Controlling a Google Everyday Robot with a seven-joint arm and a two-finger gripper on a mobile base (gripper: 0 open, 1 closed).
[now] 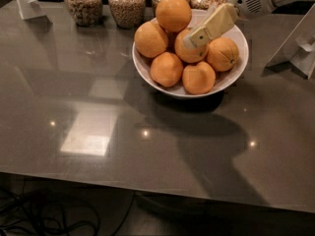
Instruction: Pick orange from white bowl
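Grey glossy tabletop (88,92) with a white bowl (232,77) of oranges, and glass jars (127,5) of grain behind it.
Reaching in from the upper right, the gripper (202,33) hangs over the pile's middle (whether it grasps anything cannot be told); the orange (173,13) sits topmost in the bowl, just left of it.

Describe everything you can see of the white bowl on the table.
The white bowl is wide, shallow and round, glossy like glazed ceramic. It sits upright on the dark, reflective table, toward its far edge, just in front of glass jars of grain. Oranges are heaped in it, rising above the rim. The gripper reaches in from the right, over the pile's middle, apart from the bowl itself.
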